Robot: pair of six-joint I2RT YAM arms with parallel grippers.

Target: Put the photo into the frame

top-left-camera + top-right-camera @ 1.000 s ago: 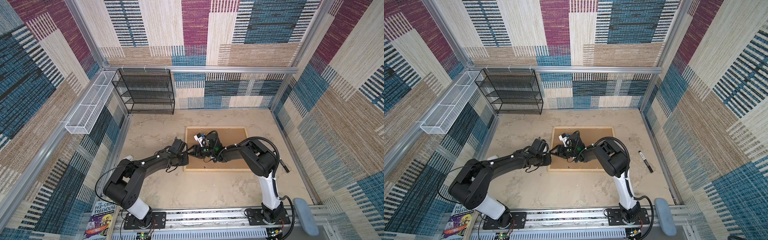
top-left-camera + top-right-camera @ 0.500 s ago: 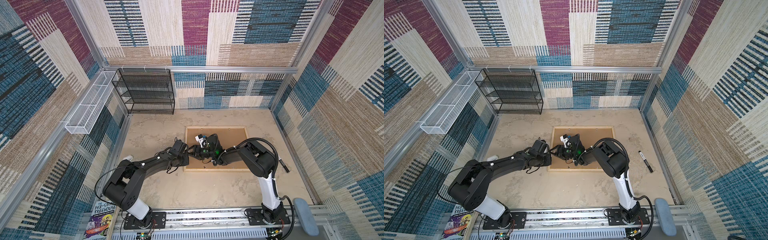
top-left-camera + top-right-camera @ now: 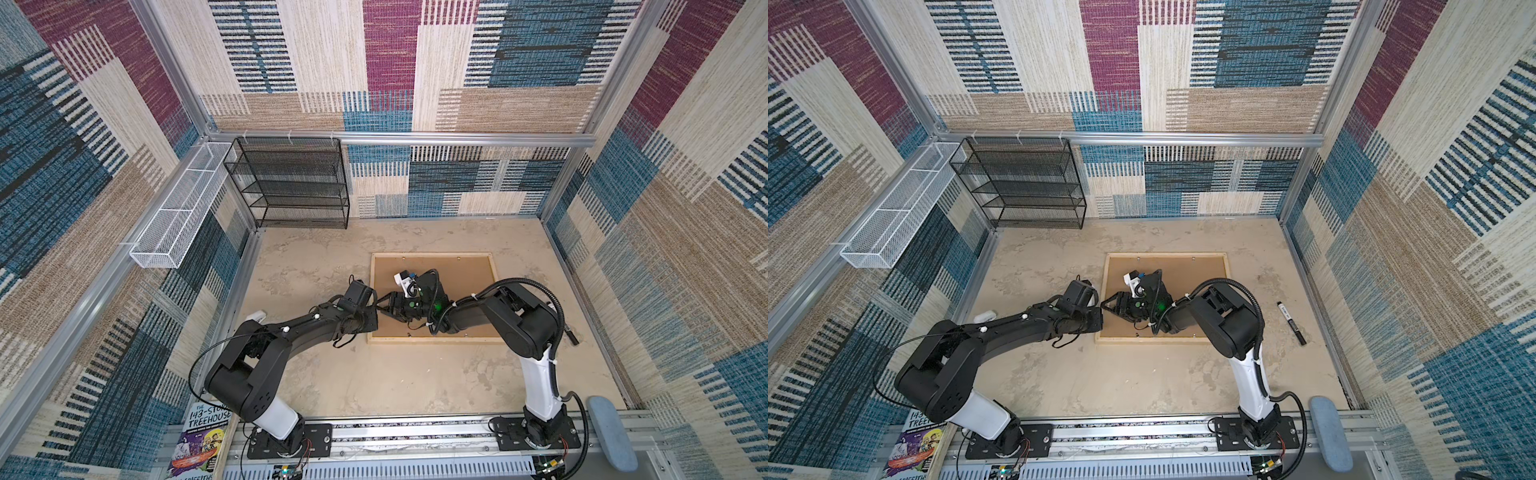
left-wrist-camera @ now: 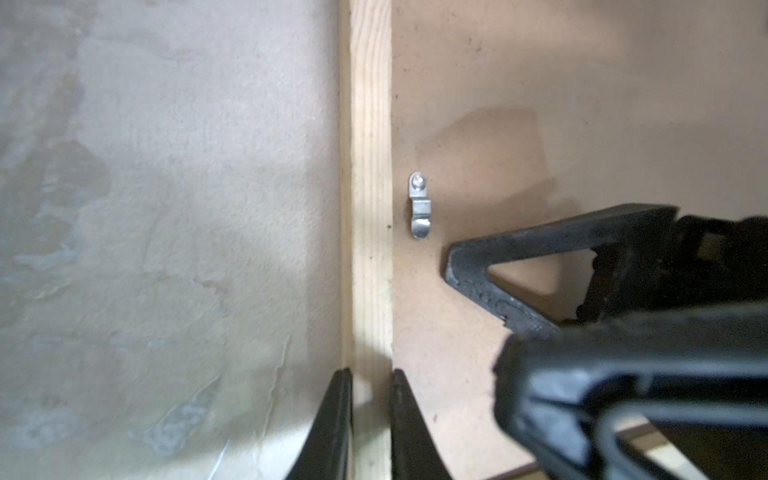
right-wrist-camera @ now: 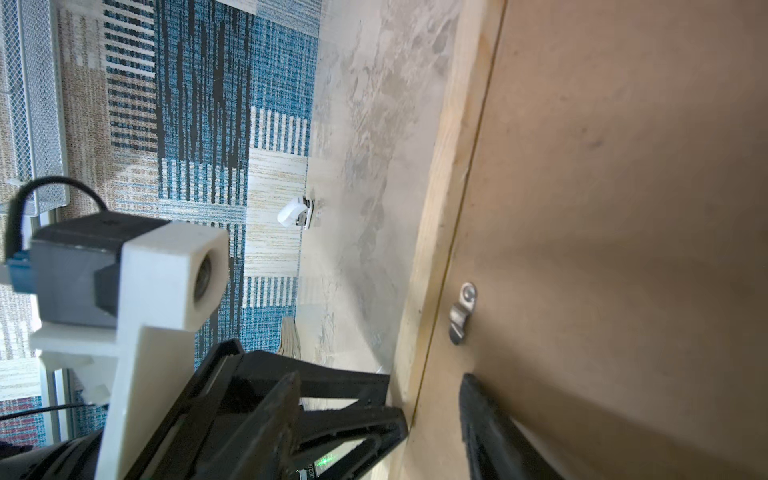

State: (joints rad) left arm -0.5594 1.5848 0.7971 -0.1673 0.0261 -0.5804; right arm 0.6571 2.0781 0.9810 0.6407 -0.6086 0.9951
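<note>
Nothing much has shifted over the last second: both arms stay low over the rectangular pale-wood picture frame (image 3: pixel 395 340), which lies back-up on the mottled beige worktop (image 3: pixel 374 382) with a plain brown backing board (image 3: pixel 465 282) inside it. Left end effector (image 4: pixel 371 374) clamps the frame's left rail, one finger on each side. Right end effector (image 3: pixel 386 309) stands apart and empty, one fingertip (image 4: pixel 455 266) on the board just beside a small silver metal clip (image 4: pixel 419 212)
</note>
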